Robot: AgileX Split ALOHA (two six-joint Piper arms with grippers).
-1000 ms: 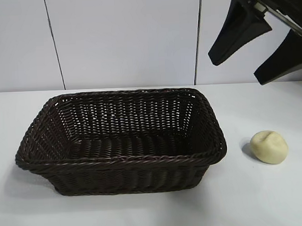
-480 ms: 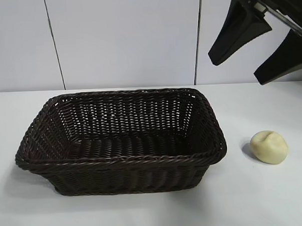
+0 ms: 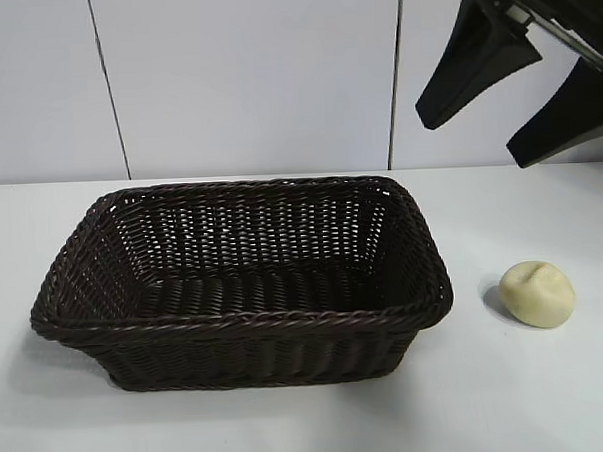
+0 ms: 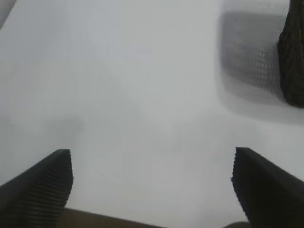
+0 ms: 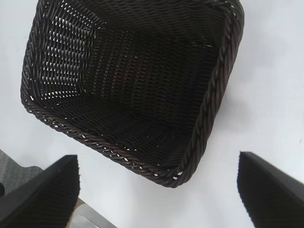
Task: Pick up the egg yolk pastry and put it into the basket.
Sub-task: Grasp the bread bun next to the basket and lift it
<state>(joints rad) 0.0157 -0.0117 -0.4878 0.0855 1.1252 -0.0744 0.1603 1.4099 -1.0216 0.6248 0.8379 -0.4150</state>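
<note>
Right gripper [image 3: 517, 111]: held wide open, empty, upper right of frame; no shift noted since earlier. Egg yolk pastry [image 3: 538, 294]: untouched, right of basket [image 3: 236, 319]. Pick judged not begun. Left gripper [image 4: 152, 183]: open, empty.

Pale yellow egg yolk pastry [image 3: 538, 294] on table, right of dark wicker basket [image 3: 242, 319], apart; basket seemingly empty.

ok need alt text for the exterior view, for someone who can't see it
A dark wicker basket sits empty on a white table, with a pale yellow egg yolk pastry apart from it. The open right gripper hangs above the pastry.
</note>
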